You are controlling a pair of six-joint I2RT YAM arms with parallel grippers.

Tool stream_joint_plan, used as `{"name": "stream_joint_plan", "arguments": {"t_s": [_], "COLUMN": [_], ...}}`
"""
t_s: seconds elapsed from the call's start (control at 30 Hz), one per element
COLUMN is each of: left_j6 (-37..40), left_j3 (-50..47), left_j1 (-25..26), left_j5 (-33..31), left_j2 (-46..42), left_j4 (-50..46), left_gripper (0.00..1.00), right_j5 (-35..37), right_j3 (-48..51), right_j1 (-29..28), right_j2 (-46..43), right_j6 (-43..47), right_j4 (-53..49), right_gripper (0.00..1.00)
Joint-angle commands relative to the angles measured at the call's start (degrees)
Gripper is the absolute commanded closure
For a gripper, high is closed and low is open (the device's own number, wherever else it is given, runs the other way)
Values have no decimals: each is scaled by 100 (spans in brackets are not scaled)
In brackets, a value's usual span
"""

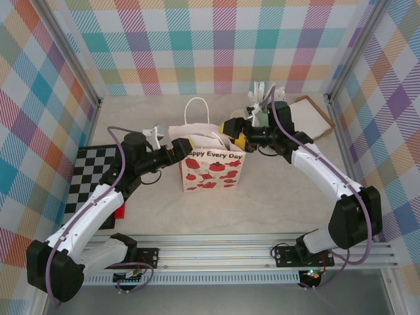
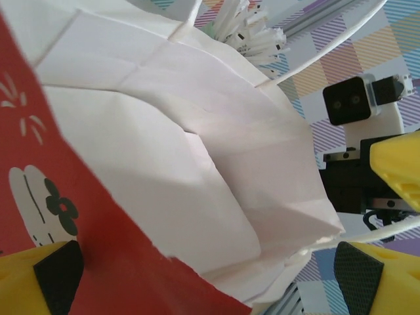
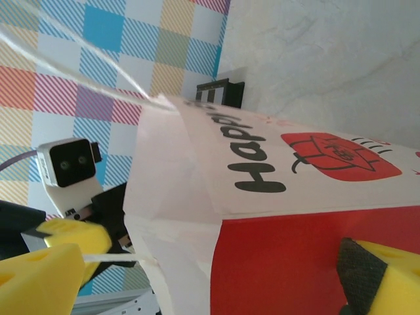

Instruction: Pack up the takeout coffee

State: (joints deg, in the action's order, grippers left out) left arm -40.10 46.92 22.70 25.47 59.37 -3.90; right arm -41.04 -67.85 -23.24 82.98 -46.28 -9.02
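While both claws stand at the paper bag (image 1: 213, 167), how are they set?
— The left claw (image 2: 209, 274) is spread wide. The bag's red-printed wall runs between its pads, and nothing is pinched. The right claw (image 3: 210, 269) is spread too, astride the bag's opposite top corner.
And past them?
— Ahead of the left claw the bag's mouth gapes, white inside, and the right claw faces it across the opening. Just beyond the right claw stands a pale mint cup of white sticks (image 1: 260, 113). A flat cardboard box (image 1: 314, 117) lies farther off on that claw's outer side.
The takeout coffee?
— Where it sits I cannot tell.
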Motion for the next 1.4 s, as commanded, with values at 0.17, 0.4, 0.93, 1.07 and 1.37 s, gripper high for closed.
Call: {"name": "stream_joint_plan", "arguments": {"t_s": [0.17,0.4,0.93,1.07,1.37], "left_j6": [379,763,1224,1525,2277], "left_j3": [10,421,924,951,868], "left_j1": [59,50,-23,-123,-356], "left_j5": [-664,-533,-729,-1226,-5400], "left_j2": [104,588,663,50,-1052], "left_j4": [206,210,-141,-628,-2182], "left_gripper": [0,0,0,0,0], "right_j5": [161,546,1876,3198,7168], "right_j3": [-303,-213,-243,-232,924], "right_j1": [3,5,161,232,545], "right_j2": [96,-152,-821,-1315,-2435], "right_j6": [137,299,671,1078,1564], "right_j4": [227,3,-574,-910,-960], "right_gripper": [0,0,0,0,0]}}
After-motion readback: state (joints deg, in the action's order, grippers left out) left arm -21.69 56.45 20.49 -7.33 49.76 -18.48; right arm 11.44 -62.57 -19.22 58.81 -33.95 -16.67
